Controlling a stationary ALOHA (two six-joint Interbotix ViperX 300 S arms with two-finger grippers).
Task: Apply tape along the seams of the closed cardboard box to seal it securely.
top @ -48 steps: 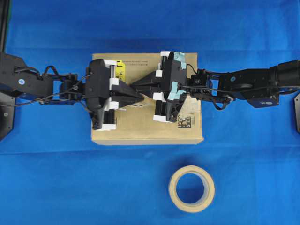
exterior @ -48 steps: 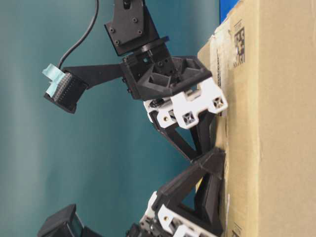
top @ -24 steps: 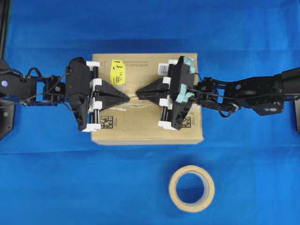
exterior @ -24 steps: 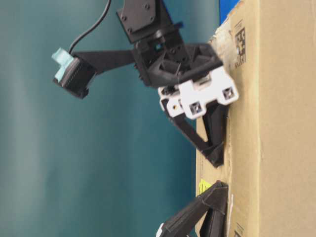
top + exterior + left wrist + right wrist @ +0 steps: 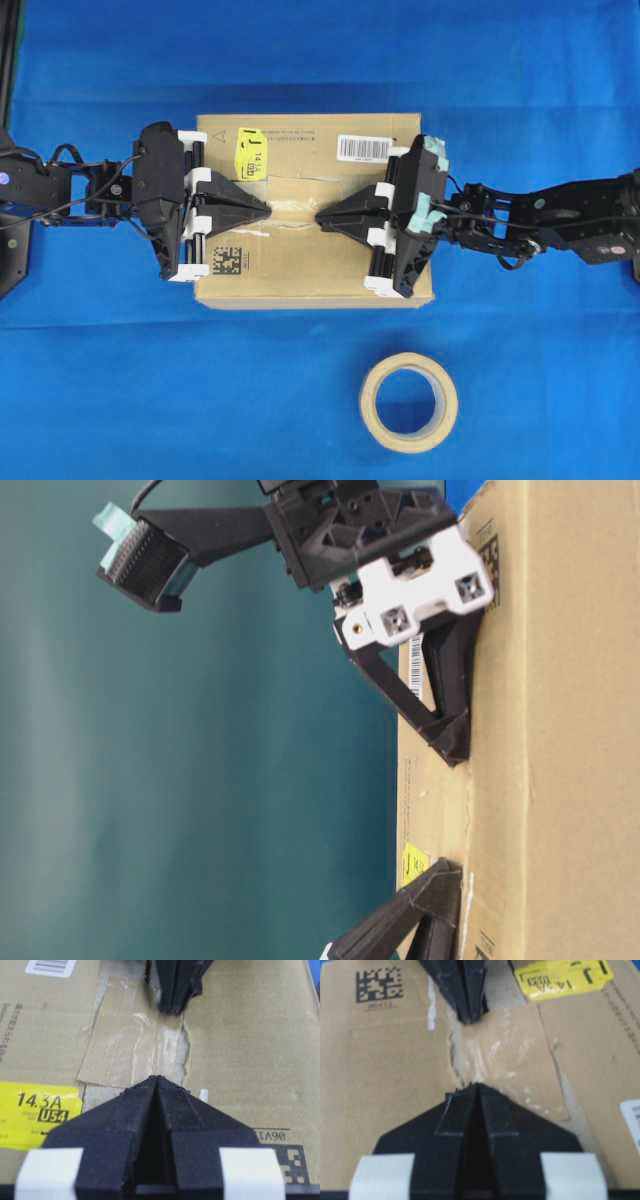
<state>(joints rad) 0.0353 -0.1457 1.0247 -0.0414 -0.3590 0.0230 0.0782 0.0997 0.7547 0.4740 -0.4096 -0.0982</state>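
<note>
The left claw (image 5: 157, 1080) is clenched with nothing in it, and its tip rests on the near edge of the small flat tan-brown piece of tape (image 5: 131, 1052). The tape lies on top of the large brown cardboard box (image 5: 300, 275), over the dark seam (image 5: 185, 1060) between the flaps. At the far edge of the tape the right claw (image 5: 322, 219) is also clenched and empty. Further from both claws, the tan ring-shaped tape roll (image 5: 409, 402) lies on the blue bench (image 5: 150, 390).
</note>
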